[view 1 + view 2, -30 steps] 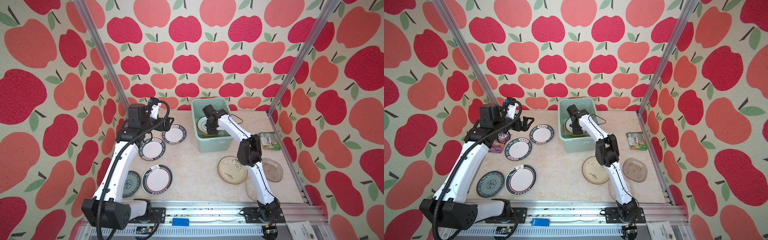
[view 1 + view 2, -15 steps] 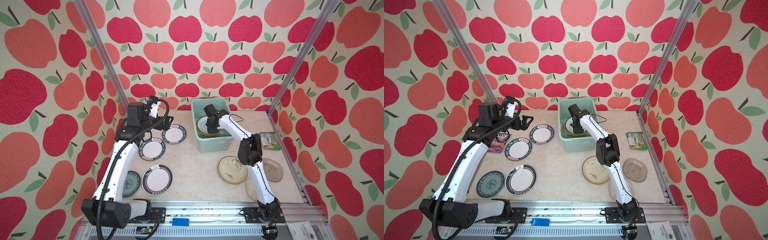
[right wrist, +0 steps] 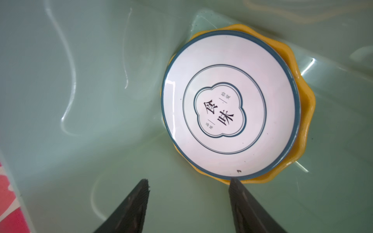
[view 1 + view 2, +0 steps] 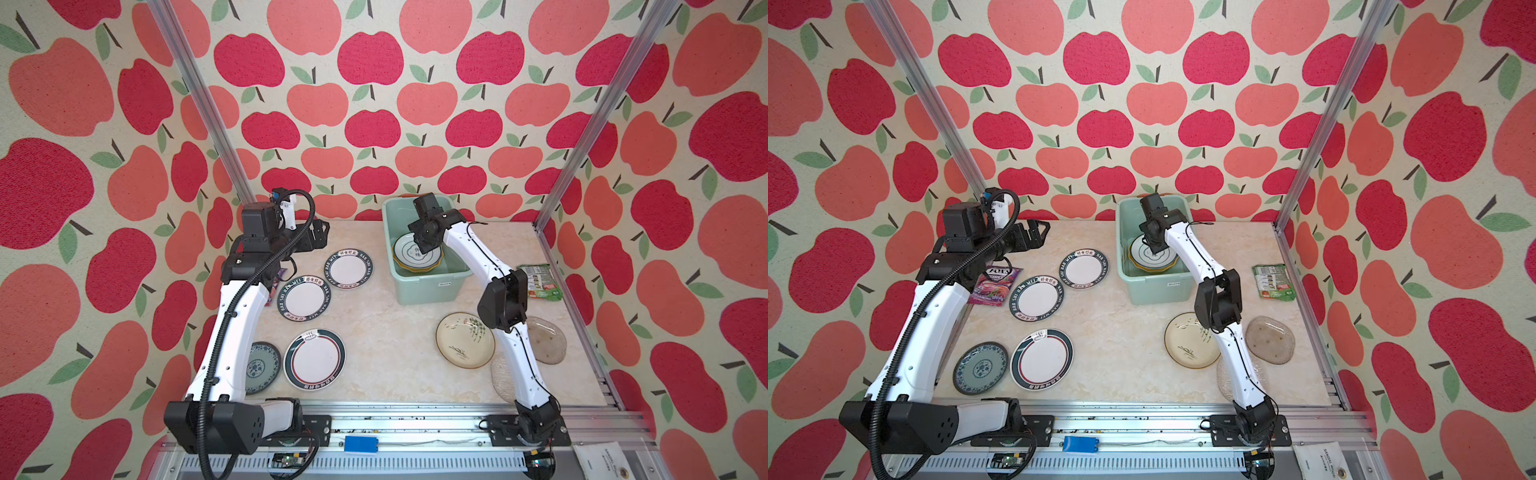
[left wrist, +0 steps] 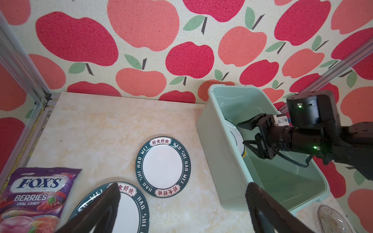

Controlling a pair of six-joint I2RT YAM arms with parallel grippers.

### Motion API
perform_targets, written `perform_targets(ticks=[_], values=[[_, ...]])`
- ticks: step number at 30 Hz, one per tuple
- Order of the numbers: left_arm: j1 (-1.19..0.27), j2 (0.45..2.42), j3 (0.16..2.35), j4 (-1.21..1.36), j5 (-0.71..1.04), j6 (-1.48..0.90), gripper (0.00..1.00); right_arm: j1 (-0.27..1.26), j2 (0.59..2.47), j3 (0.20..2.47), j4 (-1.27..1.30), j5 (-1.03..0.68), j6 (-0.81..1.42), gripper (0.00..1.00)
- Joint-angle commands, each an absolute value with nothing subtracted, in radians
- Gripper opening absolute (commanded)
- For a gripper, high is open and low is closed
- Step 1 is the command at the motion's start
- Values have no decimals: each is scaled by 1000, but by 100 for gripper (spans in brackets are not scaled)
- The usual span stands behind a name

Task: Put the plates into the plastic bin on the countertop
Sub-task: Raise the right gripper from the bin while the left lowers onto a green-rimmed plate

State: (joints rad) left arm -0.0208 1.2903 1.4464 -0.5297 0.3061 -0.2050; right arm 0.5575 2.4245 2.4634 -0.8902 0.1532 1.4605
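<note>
The mint-green plastic bin (image 4: 428, 286) stands at the back of the countertop (image 4: 386, 332). Inside it a white blue-rimmed plate (image 3: 230, 107) lies on a yellow scalloped plate (image 3: 302, 113). My right gripper (image 3: 188, 182) hangs in the bin, open and empty, one fingertip beside the plates' edge. My left gripper (image 5: 183, 188) is open and empty above two lettered-rim plates (image 4: 348, 269) (image 4: 302, 298). Nearer the front lie a third rimmed plate (image 4: 314, 359), a blue-patterned plate (image 4: 259, 368), a cream plate with a green plant (image 4: 464, 340) and clear glass plates (image 4: 544, 338).
A purple candy packet (image 4: 994, 284) lies at the left under my left arm. A green packet (image 4: 540, 282) lies at the right edge. Aluminium posts (image 4: 582, 137) and apple-patterned walls close in the back and sides.
My right gripper has opened inside the bin and let go of the white plate, which now rests on the yellow one. The left arm has swung a little to the left.
</note>
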Motion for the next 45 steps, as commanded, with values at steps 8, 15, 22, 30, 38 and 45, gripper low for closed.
perform_targets(ticks=[8,15,22,30,38,45], values=[[42,1312,1444,-606,234,-492,99,483,2220,2270,-701,-138,851,67],[69,1424,1431,-676,357,-571,99,463,1972,1946,-495,-336,454,66],[62,1549,1397,-689,428,-595,94,465,1807,1713,-389,-466,319,64],[40,1691,1441,-690,398,-413,91,464,1724,1594,-325,-568,290,63],[-24,1921,1659,-835,280,-134,82,466,1738,1680,-551,-619,93,64],[-26,2057,1750,-810,290,-145,81,505,1698,1624,-588,-533,-164,66]])
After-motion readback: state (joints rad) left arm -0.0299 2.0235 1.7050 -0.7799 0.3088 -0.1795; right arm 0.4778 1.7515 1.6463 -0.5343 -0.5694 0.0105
